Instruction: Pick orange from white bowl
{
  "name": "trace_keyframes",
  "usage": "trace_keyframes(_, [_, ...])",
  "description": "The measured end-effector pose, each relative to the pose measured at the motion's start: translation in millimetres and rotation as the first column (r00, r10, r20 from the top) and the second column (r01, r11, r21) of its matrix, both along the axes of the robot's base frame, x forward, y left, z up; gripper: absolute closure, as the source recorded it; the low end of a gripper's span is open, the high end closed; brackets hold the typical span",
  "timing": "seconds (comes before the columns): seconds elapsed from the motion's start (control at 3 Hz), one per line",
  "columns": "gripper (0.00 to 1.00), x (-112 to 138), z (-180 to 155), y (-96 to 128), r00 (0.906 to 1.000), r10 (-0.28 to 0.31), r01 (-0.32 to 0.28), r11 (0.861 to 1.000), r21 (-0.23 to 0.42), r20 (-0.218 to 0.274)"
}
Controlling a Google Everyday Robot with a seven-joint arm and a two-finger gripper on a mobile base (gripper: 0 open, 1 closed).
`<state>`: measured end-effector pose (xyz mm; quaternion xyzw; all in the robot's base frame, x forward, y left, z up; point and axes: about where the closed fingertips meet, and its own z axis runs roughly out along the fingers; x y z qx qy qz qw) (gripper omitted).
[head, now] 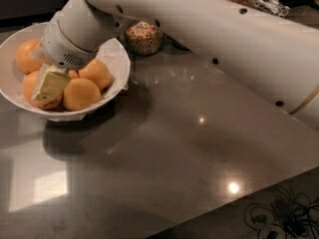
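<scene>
The white bowl [11,40], lined with crinkled white paper, stands at the far left of the dark table and holds several oranges. My gripper [47,85] reaches down into it from the long white arm [209,29] and rests against the front-left orange [28,83], hiding much of it. Other oranges lie at the back left [26,55], at the right [96,72] and at the front [80,94]. I see dark blemishes low on the front-left and back-left ones.
A glass jar of grains [143,36] stands just behind the bowl to the right. More jars and a wrapped item [266,3] stand at the back right. The table's front edge runs diagonally at lower right, with cables [284,218] on the floor below.
</scene>
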<state>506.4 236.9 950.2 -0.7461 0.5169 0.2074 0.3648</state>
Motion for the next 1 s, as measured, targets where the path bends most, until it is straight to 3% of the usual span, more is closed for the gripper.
trace_keyframes(1.0, [0.43, 2.4, -4.1, 8.7, 1.0, 0.007, -0.007, 1.0, 0.017, 0.001])
